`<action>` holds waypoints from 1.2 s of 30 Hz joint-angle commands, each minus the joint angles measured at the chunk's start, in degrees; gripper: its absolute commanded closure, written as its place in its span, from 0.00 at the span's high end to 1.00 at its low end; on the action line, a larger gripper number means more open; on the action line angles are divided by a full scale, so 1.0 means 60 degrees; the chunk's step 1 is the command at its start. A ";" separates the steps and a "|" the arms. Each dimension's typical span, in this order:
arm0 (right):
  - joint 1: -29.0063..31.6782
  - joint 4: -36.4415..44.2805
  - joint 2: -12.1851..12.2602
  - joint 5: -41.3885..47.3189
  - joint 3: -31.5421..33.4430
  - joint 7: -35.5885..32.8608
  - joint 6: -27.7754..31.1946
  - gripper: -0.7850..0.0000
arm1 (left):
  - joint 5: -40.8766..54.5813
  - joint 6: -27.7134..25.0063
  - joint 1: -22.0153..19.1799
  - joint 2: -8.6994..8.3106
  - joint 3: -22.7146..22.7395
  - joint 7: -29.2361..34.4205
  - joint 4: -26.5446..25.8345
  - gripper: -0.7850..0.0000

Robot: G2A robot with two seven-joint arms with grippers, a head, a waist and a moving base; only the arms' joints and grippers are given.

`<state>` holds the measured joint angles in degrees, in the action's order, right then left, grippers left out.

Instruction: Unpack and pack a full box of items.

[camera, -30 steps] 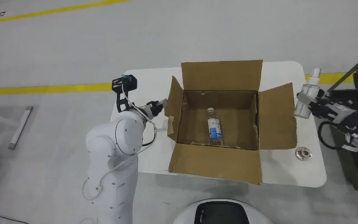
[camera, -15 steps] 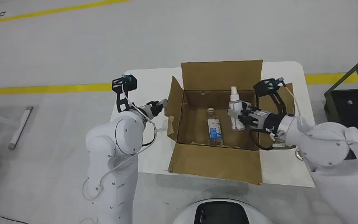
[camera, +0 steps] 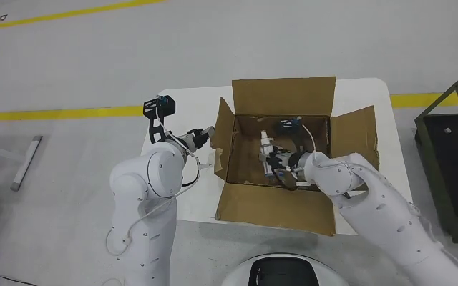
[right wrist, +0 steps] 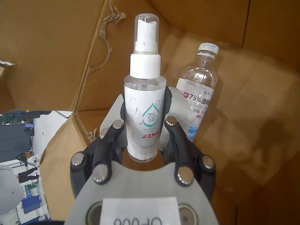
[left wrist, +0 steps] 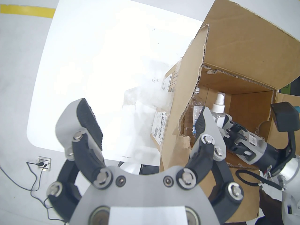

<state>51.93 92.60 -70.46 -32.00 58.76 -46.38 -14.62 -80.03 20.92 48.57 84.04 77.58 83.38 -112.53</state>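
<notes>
An open cardboard box [camera: 283, 93] sits on the white table [camera: 186, 107]. Inside it lies a clear water-type bottle [right wrist: 199, 87] with a white cap. My right gripper [right wrist: 145, 108] is down in the box, shut on a spray bottle [right wrist: 144, 104] with a white pump and clear cap, right beside the clear bottle. From above, the spray bottle [camera: 265, 143] and right gripper [camera: 272, 159] are at the box's middle. My left gripper [left wrist: 146, 118] hangs open and empty just outside the box's left flap [camera: 223, 132].
The box's flaps are folded outward on all sides, and the left wall edge [left wrist: 187, 122] is torn. A dark green rack [camera: 438, 157] stands off the table's right side. Bare tabletop lies left of the box.
The right arm carried the spray bottle from the table's right edge over the box and down into it, next to the clear bottle. The left arm stayed where it was.
</notes>
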 commanded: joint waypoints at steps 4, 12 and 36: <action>-0.0602 -0.0851 -0.0234 -0.0030 -0.0688 0.0212 -0.0406 0.07 | 0.0000 0.0000 0.0000 0.0000 0.0000 0.0000 0.0000 1.00; -0.1295 -0.1772 -0.0590 0.0102 -0.1519 0.0337 -0.0595 0.46 | 0.0000 0.0000 0.0000 0.0000 0.0000 0.0000 0.0000 1.00; 0.2120 0.4930 0.0777 -0.3164 0.5421 -0.2334 0.0892 0.46 | 0.0000 0.0000 0.0000 0.0000 0.0000 0.0000 0.0000 1.00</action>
<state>63.01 120.27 -66.24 -49.56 86.61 -58.49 -10.64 -80.03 20.92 48.57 84.04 77.58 83.38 -112.53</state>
